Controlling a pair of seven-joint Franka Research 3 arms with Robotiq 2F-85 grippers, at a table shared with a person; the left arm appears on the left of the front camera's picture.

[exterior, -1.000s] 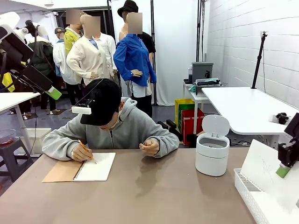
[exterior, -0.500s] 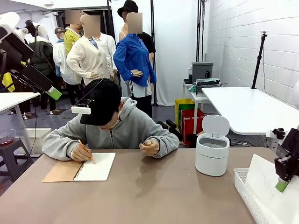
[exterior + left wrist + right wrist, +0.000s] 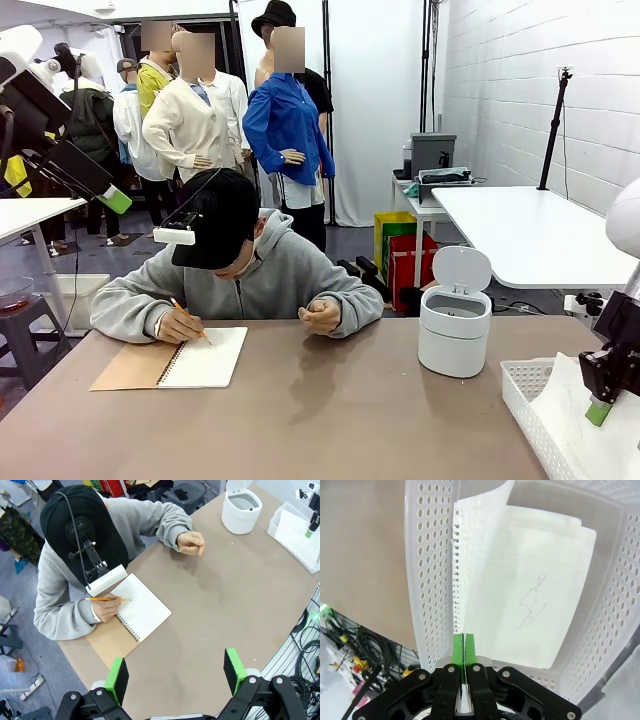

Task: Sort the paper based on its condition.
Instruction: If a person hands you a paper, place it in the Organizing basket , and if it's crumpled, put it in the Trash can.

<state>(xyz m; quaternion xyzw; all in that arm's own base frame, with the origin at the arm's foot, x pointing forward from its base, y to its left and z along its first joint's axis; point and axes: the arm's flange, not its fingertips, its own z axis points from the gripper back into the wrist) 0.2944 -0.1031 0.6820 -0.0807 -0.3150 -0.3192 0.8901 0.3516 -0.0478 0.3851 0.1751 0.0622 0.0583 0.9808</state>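
- A sheet of paper (image 3: 485, 600) with a torn perforated edge and a faint pencil scribble hangs into the white perforated basket (image 3: 427, 580) at the table's right end, above more paper (image 3: 560, 555) lying flat in the basket.
- The right gripper (image 3: 463, 642) is clamped tight on the near edge of that sheet, green pads pressed together with the paper between them.
- The left gripper (image 3: 176, 674) hangs high over the brown table (image 3: 225, 605), jaws spread wide and holding nothing.
- A round white bin (image 3: 454, 330) with its lid up stands near the basket.
- Across the table, a person's hand (image 3: 106, 607) writes with a pencil (image 3: 107, 599) in a spiral notebook (image 3: 137, 615).
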